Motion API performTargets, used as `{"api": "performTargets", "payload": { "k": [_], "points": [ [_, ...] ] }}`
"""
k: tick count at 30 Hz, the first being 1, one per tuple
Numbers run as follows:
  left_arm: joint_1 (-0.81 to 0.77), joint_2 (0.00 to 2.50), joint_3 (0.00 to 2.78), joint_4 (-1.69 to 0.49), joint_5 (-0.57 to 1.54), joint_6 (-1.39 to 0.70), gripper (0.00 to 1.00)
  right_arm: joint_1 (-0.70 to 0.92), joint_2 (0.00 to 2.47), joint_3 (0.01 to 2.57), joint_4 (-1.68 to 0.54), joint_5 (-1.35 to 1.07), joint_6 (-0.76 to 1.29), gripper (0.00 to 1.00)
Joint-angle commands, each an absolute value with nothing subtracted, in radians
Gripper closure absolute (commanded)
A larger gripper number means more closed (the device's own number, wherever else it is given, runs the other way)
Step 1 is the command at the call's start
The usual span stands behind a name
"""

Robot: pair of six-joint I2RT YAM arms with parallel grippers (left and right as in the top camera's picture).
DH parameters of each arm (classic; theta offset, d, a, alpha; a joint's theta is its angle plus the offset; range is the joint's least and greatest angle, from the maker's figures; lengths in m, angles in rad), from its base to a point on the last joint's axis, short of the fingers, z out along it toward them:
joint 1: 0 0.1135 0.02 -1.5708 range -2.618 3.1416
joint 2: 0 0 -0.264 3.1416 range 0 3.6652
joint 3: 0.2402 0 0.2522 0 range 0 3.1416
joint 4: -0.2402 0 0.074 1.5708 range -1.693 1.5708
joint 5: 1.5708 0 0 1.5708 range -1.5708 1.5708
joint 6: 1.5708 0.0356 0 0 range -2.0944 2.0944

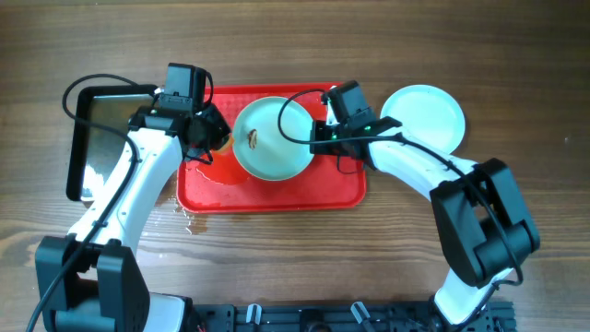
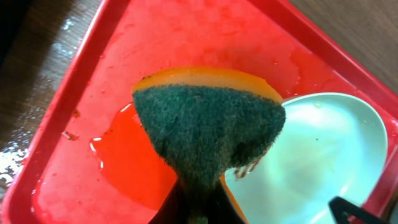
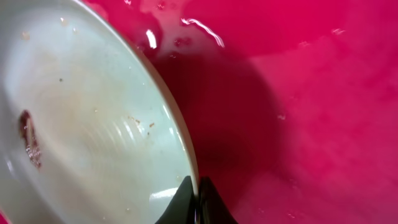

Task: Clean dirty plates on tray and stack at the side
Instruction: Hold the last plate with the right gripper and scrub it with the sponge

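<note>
A pale mint plate (image 1: 272, 138) with a small brown smear is held tilted over the red tray (image 1: 277, 195). My right gripper (image 1: 318, 129) is shut on the plate's right rim; in the right wrist view the fingers (image 3: 194, 198) pinch the rim of the plate (image 3: 81, 130), whose smear shows at the left. My left gripper (image 1: 210, 138) is shut on a green and orange sponge (image 2: 208, 127), held just left of the plate (image 2: 323, 155) above the wet tray (image 2: 118, 81). A second plate (image 1: 422, 118) lies flat on the table right of the tray. A third plate is not in view.
A black metal tray (image 1: 78, 138) with a shiny inside sits on the wooden table left of the red tray. Water is pooled on the red tray (image 2: 124, 155) and spilled on the table at its front left corner (image 1: 184, 217). Cables loop above the plate.
</note>
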State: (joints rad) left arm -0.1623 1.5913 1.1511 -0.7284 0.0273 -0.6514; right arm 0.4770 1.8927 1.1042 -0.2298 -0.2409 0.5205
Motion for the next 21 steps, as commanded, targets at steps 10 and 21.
{"api": "performTargets", "payload": {
  "k": [10,21],
  "points": [
    [-0.34,1.761,1.144,-0.638,0.06,-0.636,0.96,0.53,1.983,1.105,-0.274,-0.225,0.561,0.95],
    [-0.402,1.927,1.143,-0.551,0.075,-0.631,0.96,0.529,1.982,1.132,-0.299,-0.205,0.578,0.96]
  ]
}}
